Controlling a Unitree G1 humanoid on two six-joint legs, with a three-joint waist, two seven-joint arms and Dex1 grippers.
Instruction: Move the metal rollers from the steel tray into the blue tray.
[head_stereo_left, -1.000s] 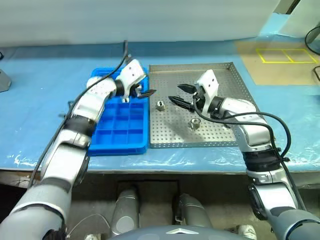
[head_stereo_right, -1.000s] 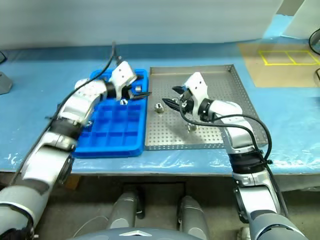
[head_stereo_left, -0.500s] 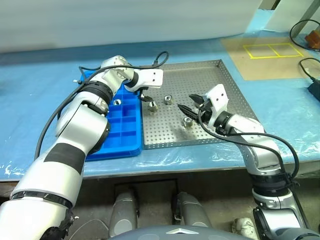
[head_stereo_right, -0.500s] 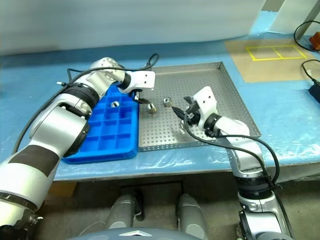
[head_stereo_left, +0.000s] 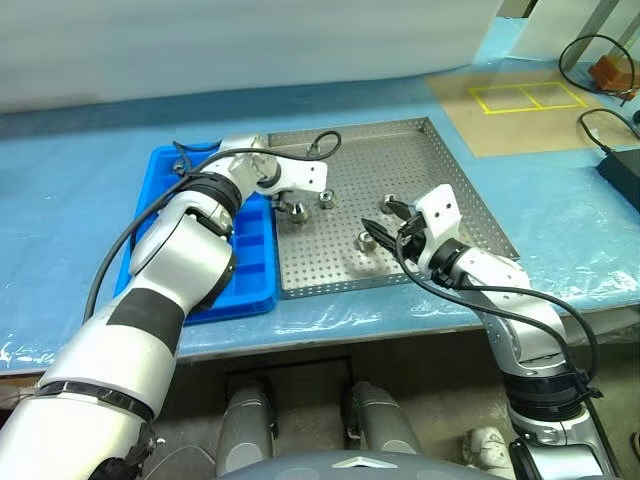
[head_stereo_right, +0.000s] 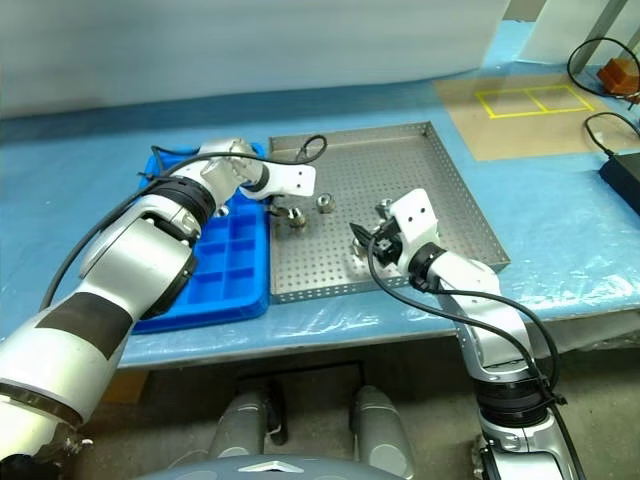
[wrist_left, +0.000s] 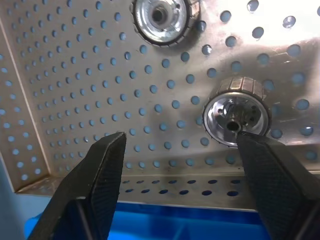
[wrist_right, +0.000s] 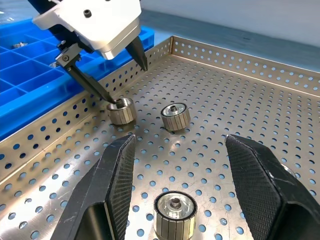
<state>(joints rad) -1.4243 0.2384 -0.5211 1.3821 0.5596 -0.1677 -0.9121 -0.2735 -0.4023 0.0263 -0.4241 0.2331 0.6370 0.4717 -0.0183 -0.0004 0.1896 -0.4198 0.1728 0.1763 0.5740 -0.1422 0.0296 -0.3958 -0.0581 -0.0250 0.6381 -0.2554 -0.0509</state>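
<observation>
Left gripper (wrist_right: 117, 82) (jaws apart) descended onto roller (wrist_right: 122, 110).

Head eyes look down from above; wrist cameras sit close over the shared steel tray (head_stereo_left: 440, 190).

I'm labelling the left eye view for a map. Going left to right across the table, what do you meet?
blue tray → left gripper at the steel tray's left rim → metal roller → metal roller → right gripper → yellow-taped brown sheet → black box with cables.
</observation>
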